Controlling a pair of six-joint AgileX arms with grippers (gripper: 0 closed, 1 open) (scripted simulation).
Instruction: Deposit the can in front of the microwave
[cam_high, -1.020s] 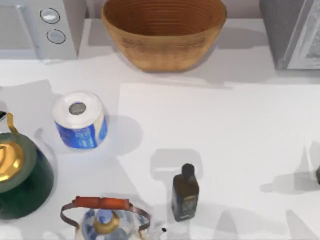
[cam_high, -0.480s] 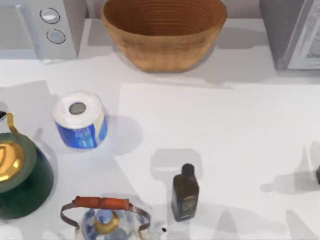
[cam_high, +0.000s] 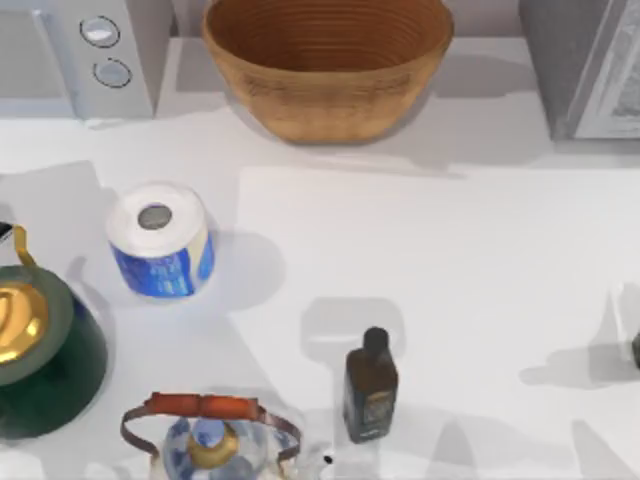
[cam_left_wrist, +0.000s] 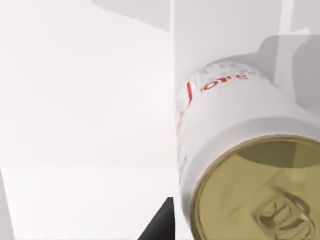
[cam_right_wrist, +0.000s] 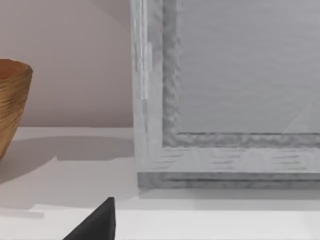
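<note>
Top view lays out the table (cam_high: 420, 260), with the microwave (cam_high: 75, 60) at the far left corner, its two dials facing the open stretch in front of it, and that stretch holds nothing, so the deposit is not yet done. A darker grey appliance (cam_high: 590, 65) sits at the far right corner, and between the two stands a woven basket (cam_high: 328, 60) that looks empty as far as its ribbed inside shows. Nearer, on the left, a green kettle (cam_high: 45, 345) with a gold lid is closed, so what it holds cannot be told; likewise the blue-patterned teapot (cam_high: 212, 440) at the near edge. A paper roll (cam_high: 160, 240) stands well short of the microwave, and a brown bottle (cam_high: 370, 385) is capped. The can (cam_left_wrist: 240, 165) appears in the left wrist view, upright on the white surface, gold lid sealed, close under the camera; probably the left gripper is around or just above it, but whether that claw is clenched I cannot tell. Carrying and setting down remain.
</note>
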